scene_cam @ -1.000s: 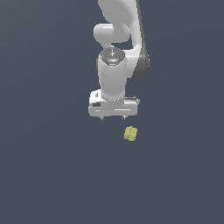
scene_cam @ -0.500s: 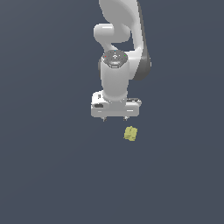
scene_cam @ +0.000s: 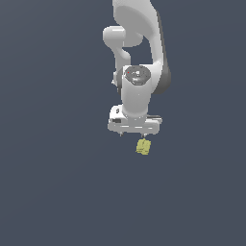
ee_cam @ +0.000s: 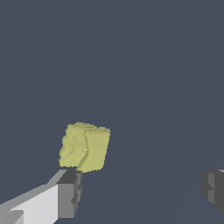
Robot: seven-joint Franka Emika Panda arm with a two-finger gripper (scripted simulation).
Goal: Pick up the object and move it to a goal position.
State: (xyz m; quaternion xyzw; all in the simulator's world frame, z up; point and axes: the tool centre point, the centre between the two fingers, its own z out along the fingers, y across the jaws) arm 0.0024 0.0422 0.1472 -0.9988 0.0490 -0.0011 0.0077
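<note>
Approaching is the stage judged to be in progress: the object (scene_cam: 142,147) has not yet been grasped, and neither lifting nor transfer to the goal position is shown. No goal marker can be made out in either view, so the destination cannot be located from the pictures.

The object, a small pale yellow-green lumpy block, is seen resting on the dark bench (scene_cam: 57,192). In the exterior view it lies just below the gripper (scene_cam: 134,134), offset toward the exterior view's right fingertip rather than centred under the gripper.

The gripper is held wide apart and nothing is held in it. In the wrist view the two fingers (ee_cam: 69,192) are seen well separated, with the object (ee_cam: 84,147) beside one of them and not between the pair. Whether that finger is touching the block cannot be told.

Remaining work, as judged from this state:
- the gripper is to be centred over the object so that it lies between the fingers
- the gripper is to be lowered and closed on the object
- the object is to be lifted and carried to the goal position
</note>
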